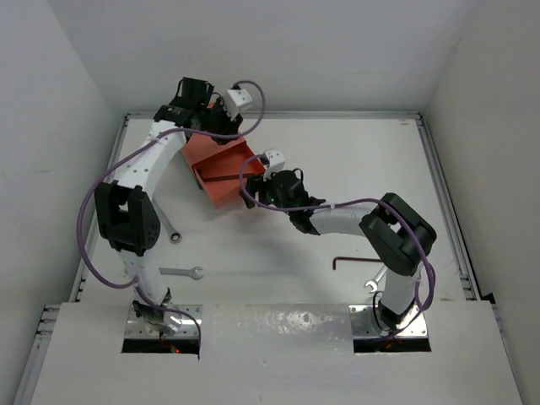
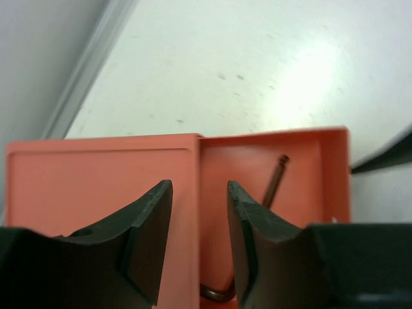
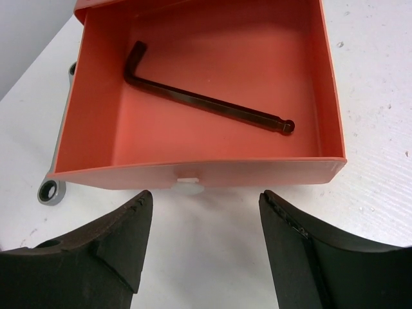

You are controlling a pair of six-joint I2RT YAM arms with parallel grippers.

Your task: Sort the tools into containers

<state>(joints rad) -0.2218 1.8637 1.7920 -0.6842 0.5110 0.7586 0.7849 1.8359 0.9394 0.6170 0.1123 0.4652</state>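
The orange-red box (image 1: 199, 145) stands at the back left with its upper drawer (image 1: 221, 196) pulled out. A black hex key (image 3: 206, 106) lies inside it, also in the left wrist view (image 2: 277, 177). My right gripper (image 3: 203, 196) is open and empty, just in front of the drawer's white knob (image 3: 188, 187). My left gripper (image 2: 199, 187) is open, its jaws over the box's top where the drawer comes out. A second hex key (image 1: 354, 261) and three silver wrenches (image 1: 181, 272), (image 1: 173, 233), (image 1: 371, 283) lie on the table. The green drawer is hidden.
White walls close the table at the back and both sides, with a metal rail (image 1: 443, 194) along the right edge. Purple cables (image 1: 93, 202) loop off both arms. A wrench's ring end (image 3: 50, 191) lies just left of the drawer.
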